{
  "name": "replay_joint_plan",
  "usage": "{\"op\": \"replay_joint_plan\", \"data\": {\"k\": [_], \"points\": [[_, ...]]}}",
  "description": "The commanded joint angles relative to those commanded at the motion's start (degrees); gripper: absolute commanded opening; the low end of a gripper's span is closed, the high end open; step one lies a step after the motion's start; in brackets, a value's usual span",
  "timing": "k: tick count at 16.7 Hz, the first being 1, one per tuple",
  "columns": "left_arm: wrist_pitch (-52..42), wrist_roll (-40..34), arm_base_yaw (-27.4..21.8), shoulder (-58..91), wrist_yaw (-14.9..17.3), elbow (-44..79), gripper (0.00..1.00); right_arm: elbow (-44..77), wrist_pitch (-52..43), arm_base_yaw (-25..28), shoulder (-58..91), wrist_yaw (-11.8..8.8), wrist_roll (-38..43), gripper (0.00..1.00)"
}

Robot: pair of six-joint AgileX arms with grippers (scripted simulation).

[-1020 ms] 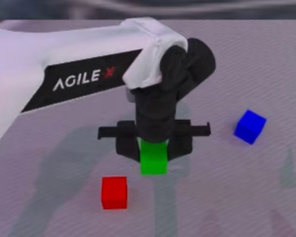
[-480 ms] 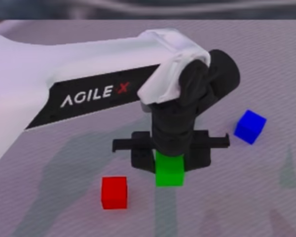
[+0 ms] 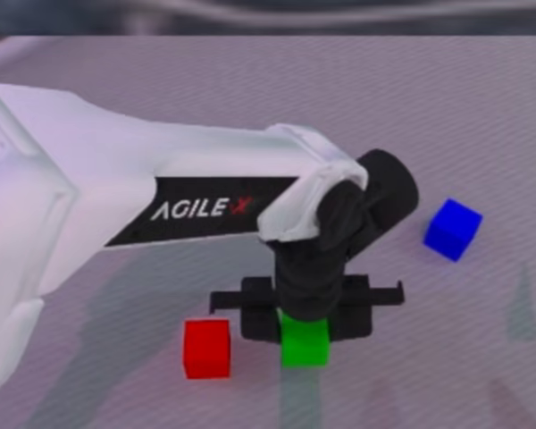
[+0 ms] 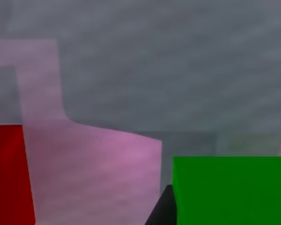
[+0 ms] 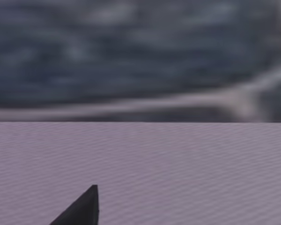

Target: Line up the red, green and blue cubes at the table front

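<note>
A broad, pale greyish-lilac table [image 3: 482, 125] with a fine woven texture is seen. A small bright red cube [image 3: 206, 349] is found near its front edge, and a small deep blue cube [image 3: 452, 229] is set well apart toward the right.

Green cube [image 3: 304, 345] partly hidden beneath the left gripper [image 3: 305, 329] (one fingertip seen), red cube [image 4: 9, 173] cut by the wrist view's edge

Rendered simulation: flat-shaded cubes on a plain woven-textured table [image 3: 482, 116].
</note>
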Motion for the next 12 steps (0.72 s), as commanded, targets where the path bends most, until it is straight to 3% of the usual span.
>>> {"op": "replay_joint_plan", "data": {"k": [4,12], "points": [[0.5,0.0,0.0,0.2,0.0,-0.4,0.00,0.0,0.0,0.0,0.0,0.0,0.0,1.00],[0.5,0.0,0.0,0.2,0.0,-0.4,0.60,0.0,0.0,0.0,0.0,0.0,0.0,1.00]]}}
